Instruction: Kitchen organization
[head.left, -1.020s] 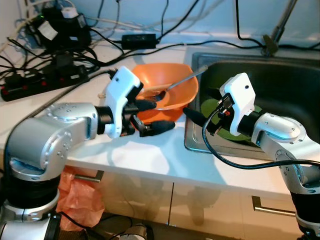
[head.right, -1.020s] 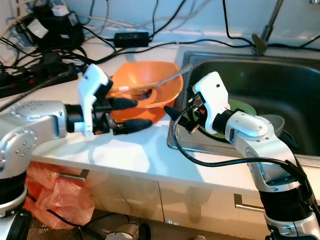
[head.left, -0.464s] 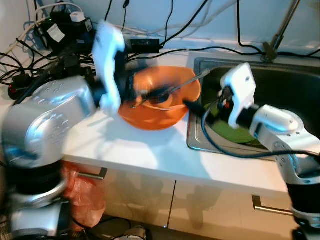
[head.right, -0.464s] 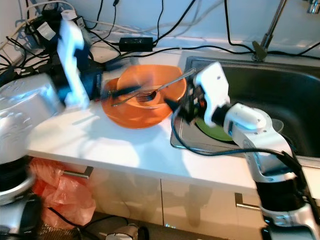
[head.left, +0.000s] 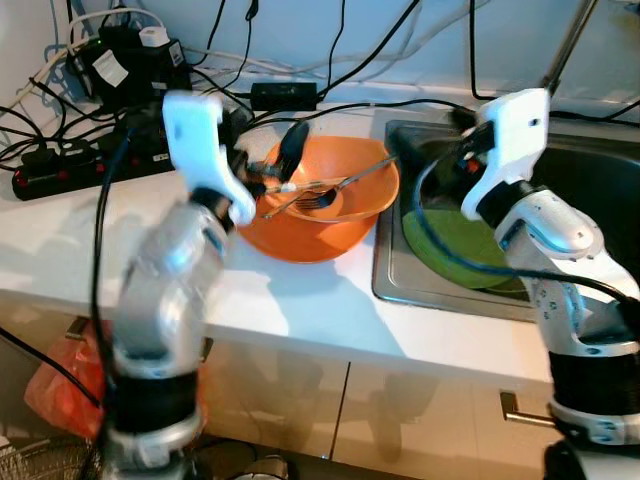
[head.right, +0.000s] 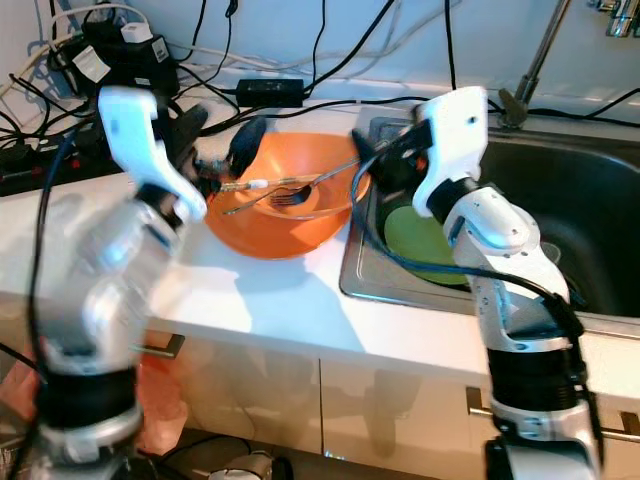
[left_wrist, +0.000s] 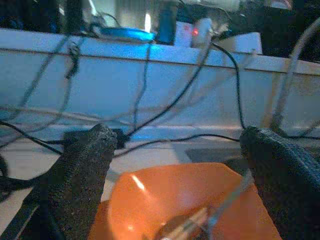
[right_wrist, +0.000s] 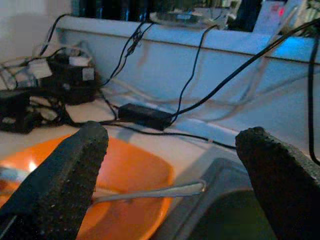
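Note:
An orange bowl (head.left: 320, 215) sits on the white counter (head.left: 300, 300) next to the sink. It holds a fork (head.left: 313, 200) and a long metal utensil whose handle (head.left: 368, 172) rests on the rim toward the sink. My left gripper (head.left: 265, 135) hovers open above the bowl's back left rim, fingers (left_wrist: 82, 170) wide apart around the bowl (left_wrist: 170, 200). My right gripper (head.right: 383, 160) is open above the sink's left edge, facing the bowl (right_wrist: 125, 170) and the handle (right_wrist: 155, 192). A green plate (head.left: 455, 240) lies in the sink.
The steel sink (head.left: 600, 190) takes up the right side, with a faucet (head.right: 540, 50) behind it. Power strips, a black adapter (head.left: 283, 95) and tangled cables (head.left: 90, 90) crowd the back left of the counter. Cabinet fronts are below.
Both arms have risen. The left gripper went from the bowl's front side up over its back rim. The right gripper lifted from the sink's edge. The view shifted only slightly.

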